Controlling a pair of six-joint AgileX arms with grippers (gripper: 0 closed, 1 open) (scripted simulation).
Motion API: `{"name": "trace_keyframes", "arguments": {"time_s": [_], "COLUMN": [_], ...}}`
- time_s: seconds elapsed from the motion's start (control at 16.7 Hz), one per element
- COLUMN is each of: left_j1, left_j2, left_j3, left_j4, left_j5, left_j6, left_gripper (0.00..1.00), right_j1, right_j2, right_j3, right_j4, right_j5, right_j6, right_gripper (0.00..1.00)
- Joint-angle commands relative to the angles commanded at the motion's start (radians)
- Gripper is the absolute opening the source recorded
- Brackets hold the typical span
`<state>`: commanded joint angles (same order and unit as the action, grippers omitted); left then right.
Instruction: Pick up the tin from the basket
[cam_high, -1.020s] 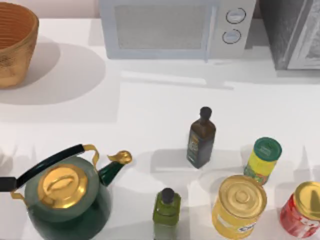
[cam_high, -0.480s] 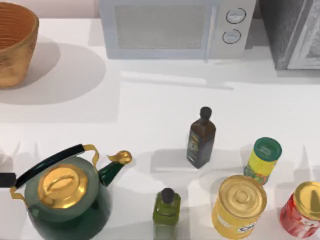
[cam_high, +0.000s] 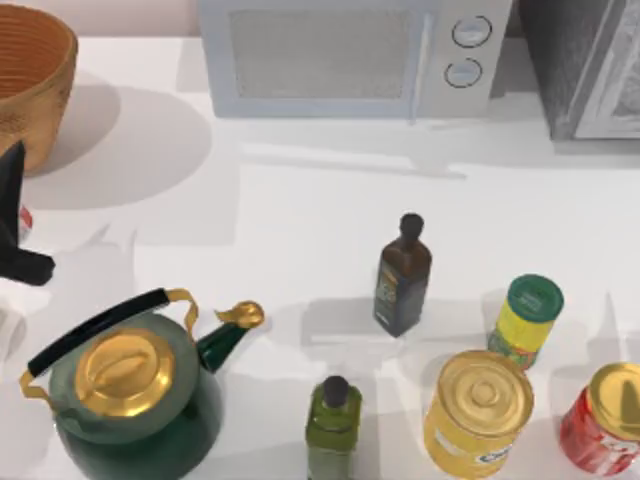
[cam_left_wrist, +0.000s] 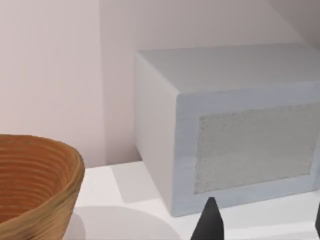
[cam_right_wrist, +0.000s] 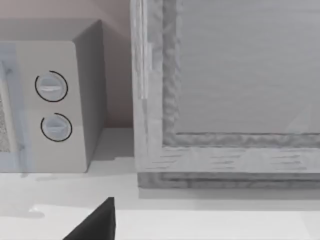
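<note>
Top view, round ribbed woven basket (cam_high: 30, 80) far left, black pointed left tool (cam_high: 15, 235) just below, grip state unclear

microwave (cam_high: 355, 55), back centre | green kettle (cam_high: 130, 395), front left | dark bottle (cam_high: 402, 277), centre | olive bottle (cam_high: 333, 425) | green-lidded jar (cam_high: 527, 320) | yellow can (cam_high: 478, 412) | red can (cam_high: 602, 420), front right

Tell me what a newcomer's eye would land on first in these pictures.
The green kettle with its gold lid stands at the table's front left. Behind it, the left end effector reaches in at the table's left edge, just in front of the woven basket in the back left corner. Two gold-lidded cans, a yellow can and a red can, stand at front right.
</note>
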<state>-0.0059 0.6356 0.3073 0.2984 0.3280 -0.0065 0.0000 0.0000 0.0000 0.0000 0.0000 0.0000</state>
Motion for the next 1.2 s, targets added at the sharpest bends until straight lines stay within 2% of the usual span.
{"name": "trace_keyframes", "arguments": {"time_s": [0.78,1.02,1.2], "left_j1": [-0.168,-0.223,-0.259], "left_j2": [1.361,1.683,1.839], "left_j3": [0.648,0.791,0.852], "left_j4": [0.716,0.899,0.992], "left_j5": [0.725,0.887,0.966], "left_j6": [0.023,0.033,0.039], "left_gripper": [0.0,0.0,0.0], "right_j1": [0.0,0.0,0.0], "right_j2": [0.0,0.0,0.0], "right_j3": [0.0,0.0,0.0], "right_j4": [0.0,0.0,0.0], "right_j5": [0.0,0.0,0.0], "right_j6": [0.0,0.0,0.0], "right_gripper": [1.0,1.0,1.0]}}
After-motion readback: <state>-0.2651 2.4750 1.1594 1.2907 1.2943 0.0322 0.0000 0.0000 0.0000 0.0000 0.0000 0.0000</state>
